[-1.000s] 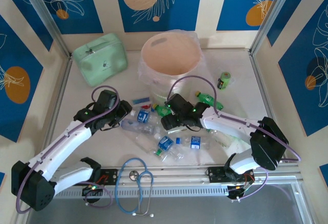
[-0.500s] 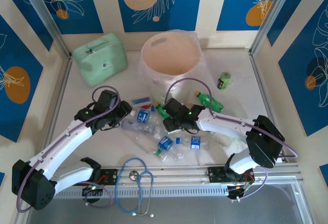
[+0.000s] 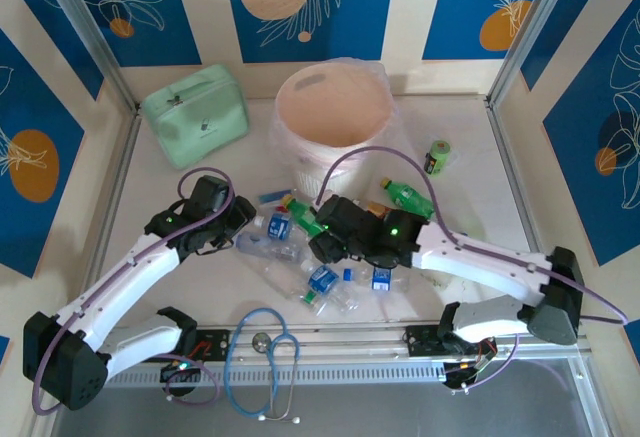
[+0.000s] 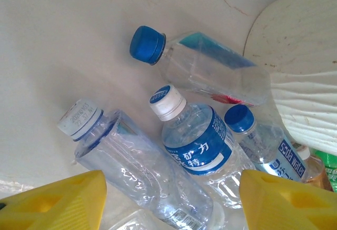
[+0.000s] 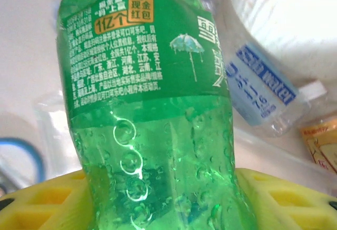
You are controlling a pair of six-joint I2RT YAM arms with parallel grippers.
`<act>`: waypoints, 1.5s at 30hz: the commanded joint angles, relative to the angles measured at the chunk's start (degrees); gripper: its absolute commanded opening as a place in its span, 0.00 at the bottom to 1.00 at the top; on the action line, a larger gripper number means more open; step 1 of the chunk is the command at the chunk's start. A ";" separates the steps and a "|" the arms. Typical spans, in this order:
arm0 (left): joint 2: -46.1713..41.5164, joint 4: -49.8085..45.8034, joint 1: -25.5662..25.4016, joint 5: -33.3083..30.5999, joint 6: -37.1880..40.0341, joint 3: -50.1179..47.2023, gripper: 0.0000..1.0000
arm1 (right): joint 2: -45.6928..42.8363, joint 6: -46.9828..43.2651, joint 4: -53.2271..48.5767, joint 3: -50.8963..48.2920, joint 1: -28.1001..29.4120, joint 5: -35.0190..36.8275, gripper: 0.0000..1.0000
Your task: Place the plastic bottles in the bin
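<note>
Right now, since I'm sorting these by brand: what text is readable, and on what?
"soda water": lower blue-capped bottle, on its label.
"矿力": white-capped bottle, on its blue label.
"现金红包", "1亿个": green bottle, on its label.
The green bottle's small print and the leftmost bottle's cap marking: too small to read.

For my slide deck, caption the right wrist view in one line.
Right gripper clamps the green bottle between its yellow fingers, a blue-labelled clear bottle lying behind it.

Blue floral wall panels (image 3: 350, 27), white tabletop (image 3: 470, 137)
</note>
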 commanded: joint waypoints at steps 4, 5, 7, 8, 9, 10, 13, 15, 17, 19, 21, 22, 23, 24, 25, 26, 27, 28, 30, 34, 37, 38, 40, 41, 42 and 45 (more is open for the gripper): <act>-0.47 0.61 0.60 -0.31 -0.87 2.68 0.68 | -4.49 -0.35 -5.65 14.35 0.62 3.26 0.46; -0.44 0.70 0.60 -0.09 -0.62 3.03 0.68 | -4.28 -0.84 -5.64 17.02 -0.16 4.18 0.47; -0.44 0.87 0.53 0.14 0.15 3.80 0.68 | -2.62 -1.02 -6.59 22.47 -3.68 3.69 0.47; -0.51 0.96 0.53 0.27 0.79 4.23 0.67 | -1.33 -0.61 -7.39 25.63 -6.16 3.05 0.47; -0.53 0.92 0.53 0.23 1.16 4.60 0.67 | 0.00 -0.20 -8.05 28.05 -8.36 2.05 0.47; -0.61 1.07 0.43 0.31 1.61 4.98 0.67 | 1.52 0.21 -8.56 31.12 -11.05 0.49 0.47; -0.75 1.83 0.11 0.57 3.12 5.77 0.68 | 6.21 1.11 -9.75 38.51 -17.69 -3.04 0.47; -0.47 2.08 -0.30 0.80 4.23 6.37 0.68 | 10.01 1.74 -11.53 43.22 -21.70 -4.24 0.46; 0.07 2.39 -0.94 1.00 5.40 7.03 0.68 | 14.21 2.35 -13.76 47.25 -25.12 -5.51 0.45; 0.43 3.20 -1.70 1.11 6.14 7.39 0.68 | 17.42 3.03 -15.25 49.89 -27.76 -7.10 0.44; 0.43 4.31 -2.49 1.06 6.96 7.39 0.68 | 20.14 3.56 -16.43 51.79 -29.79 -8.21 0.44; 0.52 4.47 -2.84 0.81 7.49 7.56 0.68 | 21.25 3.61 -16.62 52.30 -30.72 -8.35 0.44; 0.60 4.57 -3.12 0.59 8.26 7.81 0.68 | 22.25 3.73 -16.86 52.80 -31.69 -8.85 0.44; 0.65 4.78 -3.32 0.45 8.79 8.00 0.68 | 23.18 3.93 -17.17 53.21 -32.49 -9.38 0.44; 0.85 4.89 -3.56 0.49 9.42 8.25 0.68 | 23.98 4.17 -17.23 53.46 -33.28 -9.89 0.45; 1.00 4.84 -3.74 0.49 10.01 8.58 0.68 | 24.66 4.31 -17.31 53.59 -34.03 -10.38 0.45; 1.22 4.67 -3.85 0.43 10.40 8.92 0.68 | 25.20 4.40 -17.24 53.60 -34.62 -10.93 0.45; 1.38 4.57 -3.96 0.40 10.84 9.14 0.68 | 25.71 4.57 -17.15 53.68 -35.12 -11.20 0.45; 1.40 4.48 -4.04 0.40 11.09 9.24 0.68 | 26.54 4.49 -16.90 53.68 -35.83 -11.92 0.45; 1.23 4.23 -4.05 -0.21 11.18 8.89 0.68 | 27.62 4.23 -17.31 54.38 -36.06 -11.70 0.52; 1.23 4.04 -4.04 -0.38 11.35 8.89 0.69 | 27.42 4.22 -17.24 54.77 -36.06 -11.42 0.69; 1.25 4.04 -4.04 -0.47 11.35 8.89 0.69 | 27.29 4.22 -17.24 55.03 -36.06 -11.37 0.73; 1.31 3.96 -4.01 -0.56 11.35 8.88 0.69 | 27.10 4.22 -17.39 55.64 -36.06 -11.29 0.78; 1.31 3.89 -4.00 -0.65 11.27 8.89 0.69 | 27.09 4.26 -17.71 56.10 -36.14 -11.08 0.79; 1.31 3.82 -4.04 -0.65 11.18 8.89 0.69 | 27.09 4.31 -18.12 56.52 -36.19 -11.05 0.80; 1.23 3.73 -4.00 -0.65 11.42 8.94 0.70 | 26.30 4.40 -18.73 56.98 -36.15 -11.04 0.82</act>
